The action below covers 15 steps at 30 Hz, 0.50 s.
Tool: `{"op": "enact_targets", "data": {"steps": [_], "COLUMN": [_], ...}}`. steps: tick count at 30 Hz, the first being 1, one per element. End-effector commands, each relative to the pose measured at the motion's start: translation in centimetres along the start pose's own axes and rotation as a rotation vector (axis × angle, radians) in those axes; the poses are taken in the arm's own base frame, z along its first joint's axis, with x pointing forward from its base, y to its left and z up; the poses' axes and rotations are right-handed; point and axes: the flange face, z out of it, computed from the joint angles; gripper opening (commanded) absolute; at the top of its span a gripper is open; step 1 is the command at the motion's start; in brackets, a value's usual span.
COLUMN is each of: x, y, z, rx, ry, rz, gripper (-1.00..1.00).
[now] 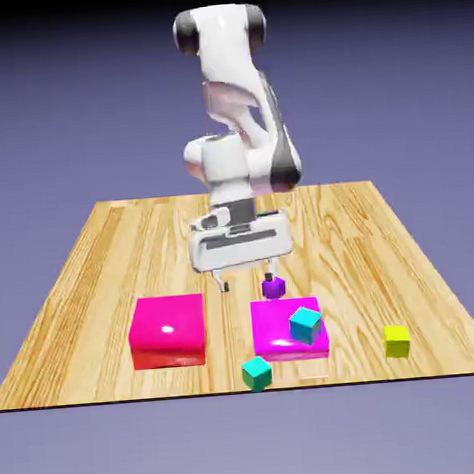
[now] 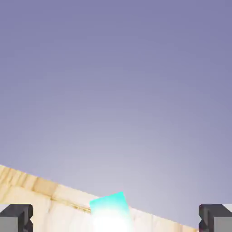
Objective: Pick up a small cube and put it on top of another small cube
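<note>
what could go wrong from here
The teal cube sits near the table's front edge, so a nudge could tip it off. The open gripper might clip the purple cube or the cyan cube on the magenta block.

Simulated robotics workspace, in rendered views. The setting is a bare virtual scene of the kind used for robot manipulation, identified by the artificial look of its shading and plain colours. A light wood-grain surface (image 1: 84,283), with straight edges, carries simple blocks: a glossy red-pink block (image 1: 168,332), a magenta block (image 1: 273,323) and small single-coloured cubes. A white jointed arm (image 1: 225,61) with dark joint caps stands over it. Around the surface lies a smooth blue-violet backdrop (image 1: 401,98), fading to black at the top of the exterior view. In the hand view, the same backdrop meets the surface's edge directly, along a slanting line.
</note>
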Motion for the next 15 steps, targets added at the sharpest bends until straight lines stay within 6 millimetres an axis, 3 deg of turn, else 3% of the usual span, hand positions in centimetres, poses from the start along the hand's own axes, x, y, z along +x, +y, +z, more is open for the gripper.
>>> {"op": "enact_targets", "data": {"steps": [1, 9, 11, 15], "x": [0.0, -1.2, -1.3, -2.2], "y": [0.1, 1.8, 1.9, 2.6], "z": [1.2, 10.6, 11.1, 16.1], "rx": [-0.009, -0.077, -0.08, -0.082], "ry": [-0.022, -0.179, -0.187, -0.184], "rz": [-0.019, -0.182, -0.192, -0.196], "gripper": [0.0, 0.0, 0.0, 0.0]}}
